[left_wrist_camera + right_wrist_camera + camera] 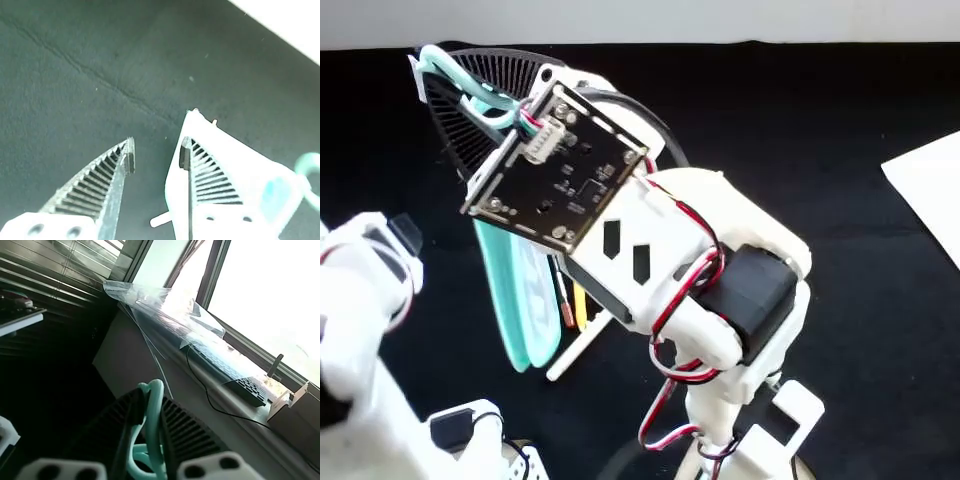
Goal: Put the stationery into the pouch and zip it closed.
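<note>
Right wrist view: right pincer [152, 399] pinches the pouch [515, 295] by its teal loop [158, 389], while left pincer [157, 150] hangs spread above the black bench [75, 90].

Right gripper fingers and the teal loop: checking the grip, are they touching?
Touching. The right wrist view shows the teal loop pressed between both fingers of the right gripper, with no gap.

The right arm [720, 260] rears high over mid-desk, its claw [152, 399] pinched on a teal loop [156, 389]. The left claw [157, 150], at the left, points down with its fingers spread.
</note>
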